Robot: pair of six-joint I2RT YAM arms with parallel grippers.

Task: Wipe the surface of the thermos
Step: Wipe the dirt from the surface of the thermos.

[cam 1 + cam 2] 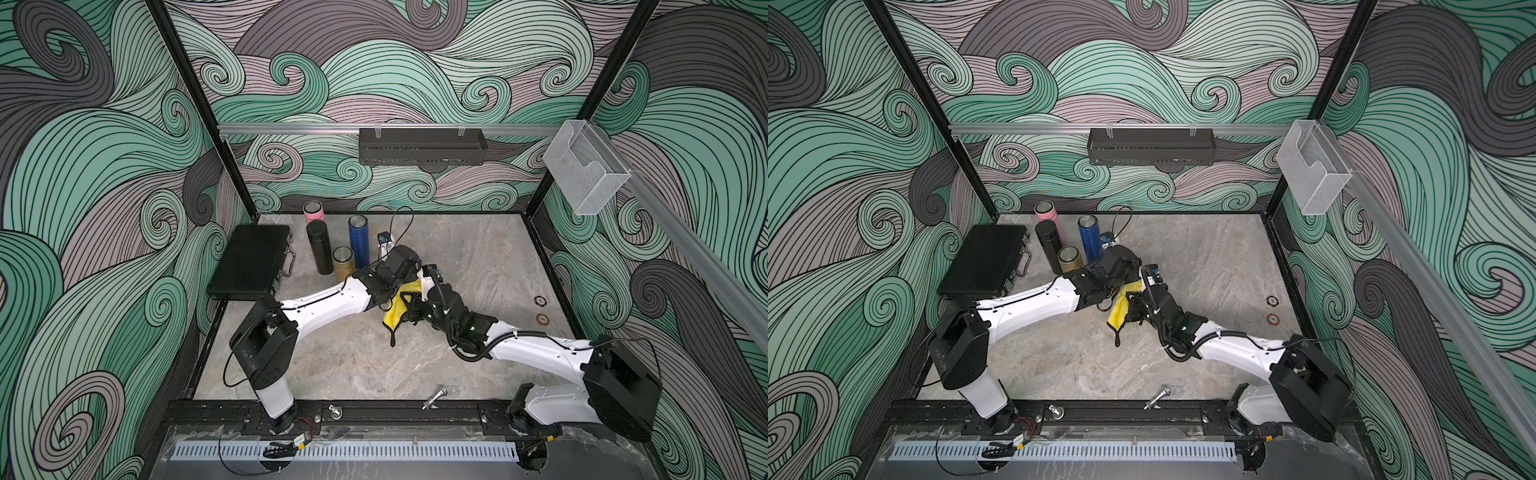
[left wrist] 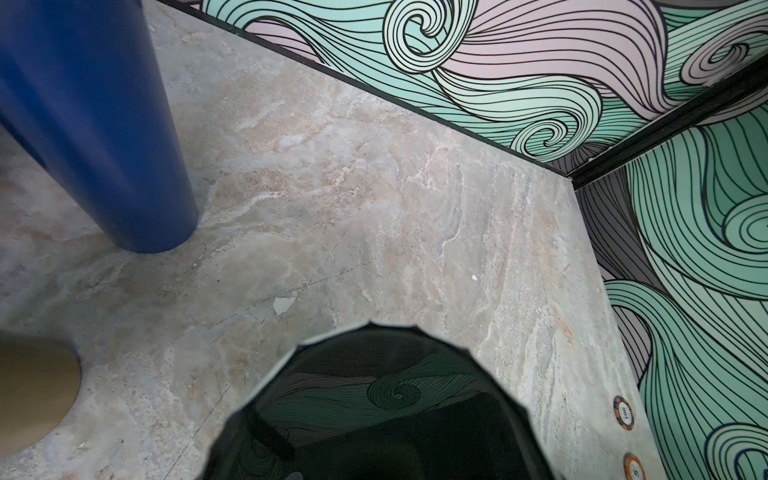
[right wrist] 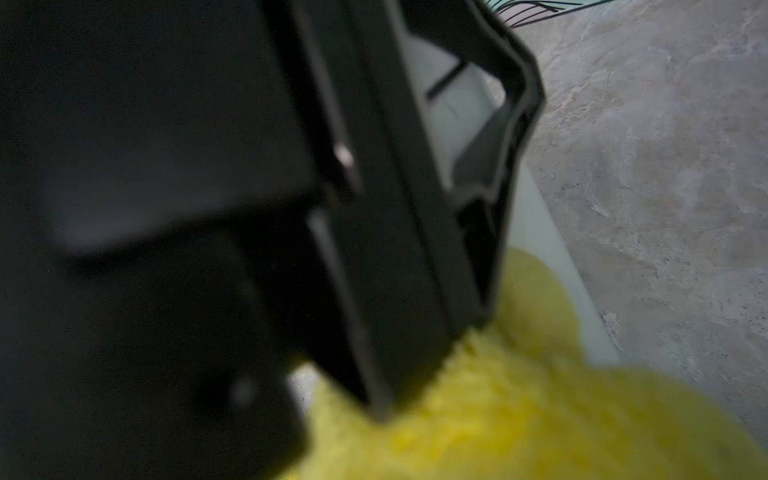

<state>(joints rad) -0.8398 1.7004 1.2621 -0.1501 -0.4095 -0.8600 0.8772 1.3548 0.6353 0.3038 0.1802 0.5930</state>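
Though contents are hidden, blue thermos (image 1: 358, 243) upright, gold thermos (image 1: 343, 266) beside

Yellow cloth (image 1: 392, 313) hangs beside white thermos (image 2: 374, 399).

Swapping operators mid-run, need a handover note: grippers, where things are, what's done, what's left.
Left gripper: shut on the thermos, which is mostly hidden in both top views.
Right gripper: shut on the yellow cloth, bunched against the left gripper.
Blue thermos and three others stand at the back by the black case.
Done: both grasps. Left: wipe the thermos; how much is already wiped cannot be told.
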